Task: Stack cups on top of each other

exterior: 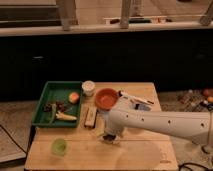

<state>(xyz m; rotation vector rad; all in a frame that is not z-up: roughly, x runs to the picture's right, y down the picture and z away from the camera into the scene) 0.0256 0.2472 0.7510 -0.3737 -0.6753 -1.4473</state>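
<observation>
green cup (59, 146) stands upright at front-left of table (145, 152); white cup (88, 88) near back edge, just beside the tray (42, 104) & left of orange bowl (106, 98); the 2 cups well apart; my gripper (110, 135) pts down at mid-table, to the right of green cup, just in front of wood block (90, 116); it's a bit over half open & closing, can't tell if it holds anything; my arm (160, 122) reaches in from the right; tray has food bits in it.
</observation>
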